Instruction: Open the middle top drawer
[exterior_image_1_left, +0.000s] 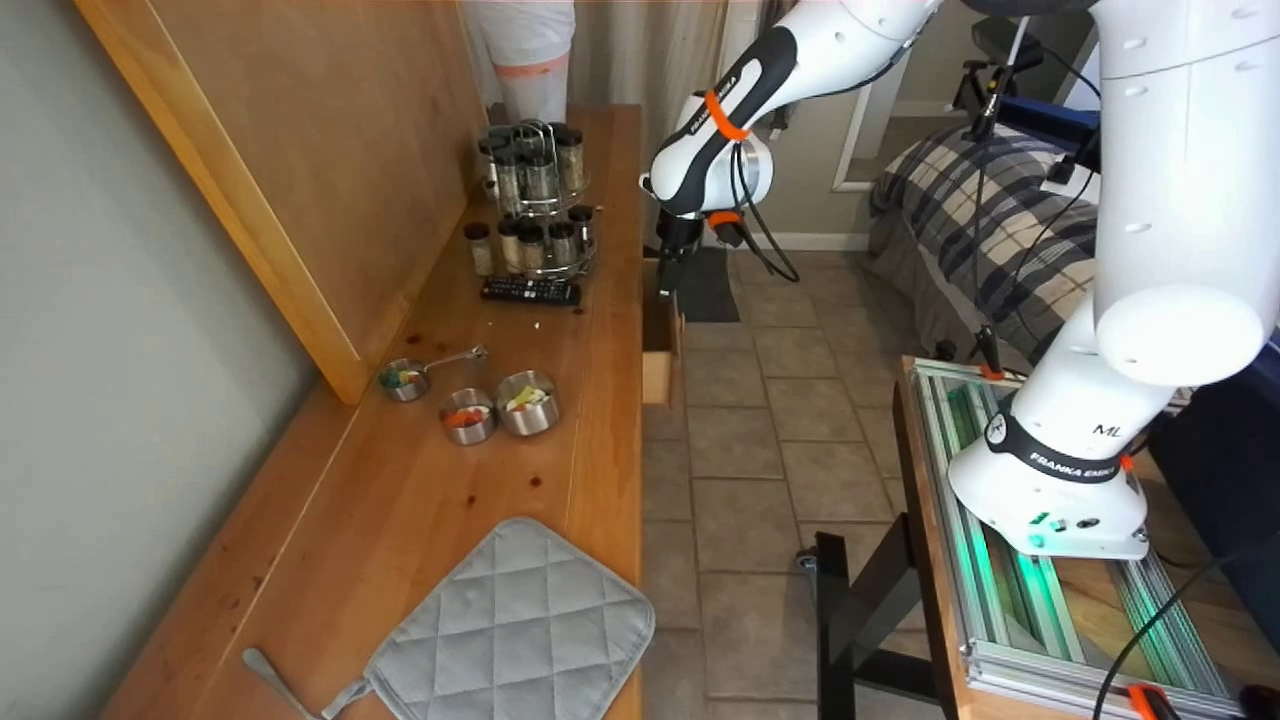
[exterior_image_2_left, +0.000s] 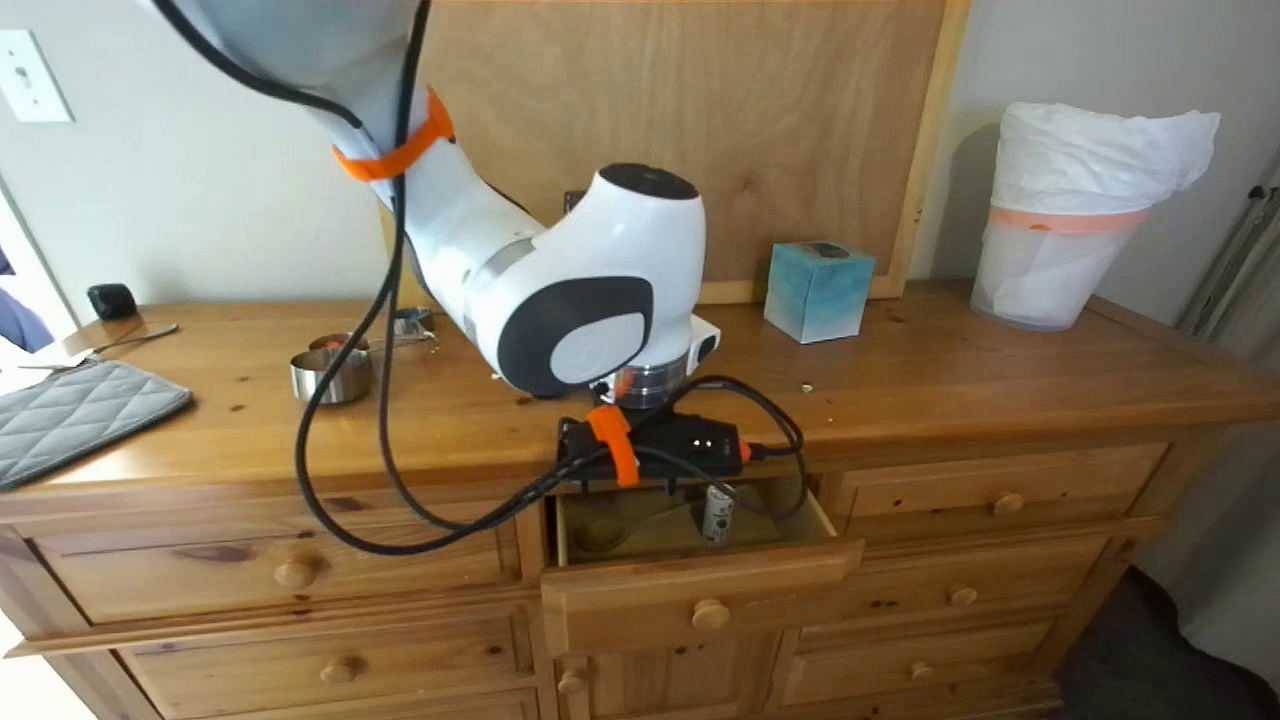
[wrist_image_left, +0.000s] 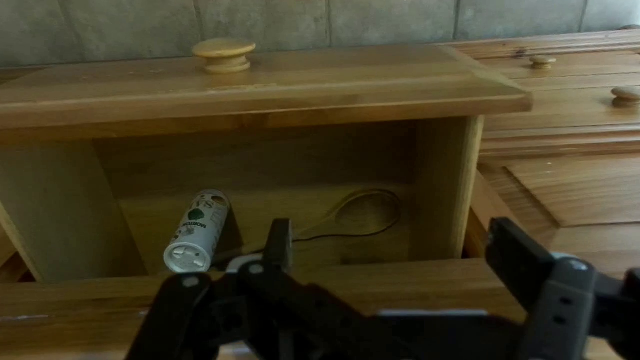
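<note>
While the gripper (wrist_image_left: 393, 250) hangs with its 2 fingers (wrist_image_left: 278, 245) spread, the drawer (wrist_image_left: 280, 100) stands open just below it; whether they touch, I cannot tell.

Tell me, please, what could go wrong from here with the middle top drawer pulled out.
Lowering the fingers, which are spread over the middle top drawer, might knock over the white canister standing inside. The cables loop loosely nearby and could snag on the drawer's edge. Pulling further might tilt or unseat the drawer, since much of its inside shows.
</note>
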